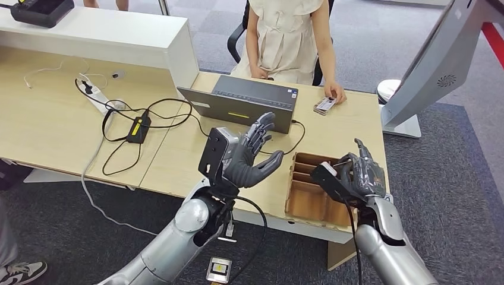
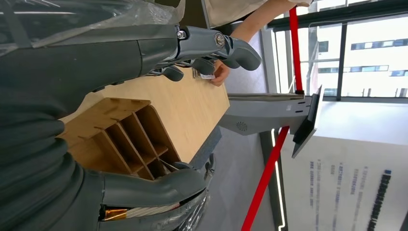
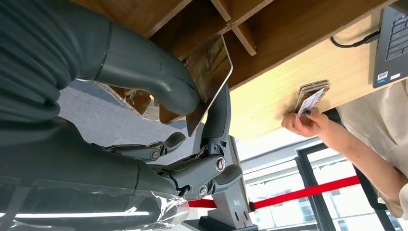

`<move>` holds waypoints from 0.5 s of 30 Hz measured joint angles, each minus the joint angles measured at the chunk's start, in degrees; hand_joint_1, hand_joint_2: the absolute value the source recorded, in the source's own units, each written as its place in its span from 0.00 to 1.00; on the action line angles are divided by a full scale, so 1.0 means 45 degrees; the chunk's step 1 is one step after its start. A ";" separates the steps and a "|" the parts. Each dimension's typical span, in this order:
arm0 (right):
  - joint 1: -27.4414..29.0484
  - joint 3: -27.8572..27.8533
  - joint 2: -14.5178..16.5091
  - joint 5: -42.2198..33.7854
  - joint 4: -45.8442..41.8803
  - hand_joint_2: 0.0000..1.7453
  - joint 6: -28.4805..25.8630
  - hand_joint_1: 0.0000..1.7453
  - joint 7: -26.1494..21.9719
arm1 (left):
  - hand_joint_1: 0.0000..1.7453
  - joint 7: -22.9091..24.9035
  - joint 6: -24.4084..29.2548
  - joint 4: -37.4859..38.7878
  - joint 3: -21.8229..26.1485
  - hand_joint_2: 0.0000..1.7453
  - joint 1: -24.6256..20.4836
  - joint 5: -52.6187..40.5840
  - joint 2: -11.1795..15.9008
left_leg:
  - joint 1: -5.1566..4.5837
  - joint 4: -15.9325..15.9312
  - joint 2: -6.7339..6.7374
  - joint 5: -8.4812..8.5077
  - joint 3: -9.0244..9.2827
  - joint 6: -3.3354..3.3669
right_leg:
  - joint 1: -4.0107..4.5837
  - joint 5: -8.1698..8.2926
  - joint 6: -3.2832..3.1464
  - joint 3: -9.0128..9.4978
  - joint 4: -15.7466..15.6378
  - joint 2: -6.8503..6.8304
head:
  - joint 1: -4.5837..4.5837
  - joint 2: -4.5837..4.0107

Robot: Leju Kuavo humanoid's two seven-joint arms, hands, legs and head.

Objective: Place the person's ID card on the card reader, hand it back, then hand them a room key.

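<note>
Head view: left hand (image 1: 246,155) raised over the desk (image 1: 178,160), fingers spread, holding nothing; right hand (image 1: 356,175) above the wooden divider tray (image 1: 306,196). ID cards (image 1: 324,105) under the person's hand (image 1: 334,92) beside the laptop. Right wrist view: thumb and a finger pinch a room key card (image 3: 209,77).

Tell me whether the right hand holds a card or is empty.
Holding one. The right hand pinches a card between thumb and a finger, just above the wooden organizer.

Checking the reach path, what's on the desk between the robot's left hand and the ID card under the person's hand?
In the head view, the laptop's corner lies between the left hand and the ID card, with bare desk beside it.
</note>
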 joint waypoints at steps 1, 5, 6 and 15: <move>-0.0009 0.0000 0.0011 -0.0011 0.0024 1.00 -0.0084 1.00 0.0010 | 0.00 0.0012 -0.0019 0.0016 -0.0004 1.00 -0.0001 -0.0002 0.0000 | 0.0000 0.0000 0.0000 0.0000 0.0000 0.0000 | 0.0000 0.0000 0.0000 0.0000 0.0000 0.0000 | 0.0000 0.0000; -0.0081 -0.0024 0.0040 -0.0090 0.0046 1.00 -0.0682 1.00 0.0021 | 0.00 0.0018 -0.0053 0.0057 -0.0012 1.00 -0.0001 -0.0004 0.0000 | 0.0000 0.0001 0.0000 0.0000 0.0000 0.0000 | 0.0000 0.0000 0.0000 -0.0001 0.0001 0.0000 | 0.0001 0.0000; -0.0127 -0.0040 0.0044 -0.0118 0.0041 1.00 -0.0876 1.00 0.0004 | 0.00 0.0018 -0.0056 0.0066 -0.0013 1.00 -0.0001 -0.0004 0.0000 | 0.0000 0.0001 0.0001 0.0000 0.0001 0.0000 | 0.0000 0.0000 0.0000 -0.0001 0.0001 0.0000 | 0.0000 0.0000; -0.0857 -0.0657 0.0002 -0.0390 -0.0643 1.00 -0.2175 1.00 -0.0096 | 0.00 -0.0085 0.0065 0.0274 -0.0237 1.00 -0.0186 0.0151 -0.0033 | -0.0002 0.0007 0.0003 0.0001 0.0007 0.0000 | 0.0000 0.0002 0.0000 0.0000 -0.0001 0.0002 | 0.0001 0.0000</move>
